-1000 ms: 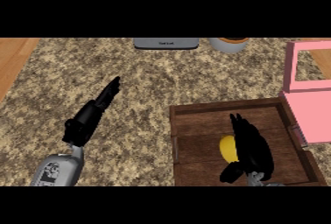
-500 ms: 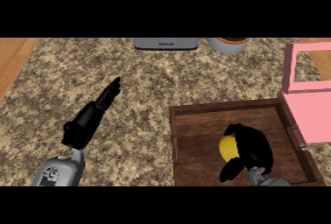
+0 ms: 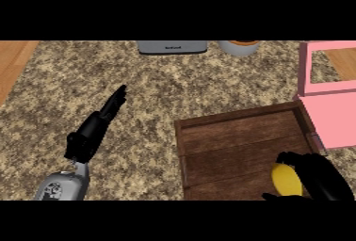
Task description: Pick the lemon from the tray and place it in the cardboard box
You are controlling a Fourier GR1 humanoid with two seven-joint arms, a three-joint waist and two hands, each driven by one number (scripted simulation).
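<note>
Your right hand (image 3: 325, 181) has now curled round the yellow oval lemon (image 3: 285, 180), which has shifted with it to the brown wooden tray's (image 3: 230, 141) near right corner. It looks ready to lift to the pink cardboard box (image 3: 334, 122) just right of the tray. Your left hand (image 3: 94, 132) rests straight-fingered left of the tray

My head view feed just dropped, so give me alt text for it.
The right hand curls round the lemon in the near right corner of the wooden tray. The pink box stands by the tray's far right corner. The left hand is open, fingers straight, over the counter at left.
</note>
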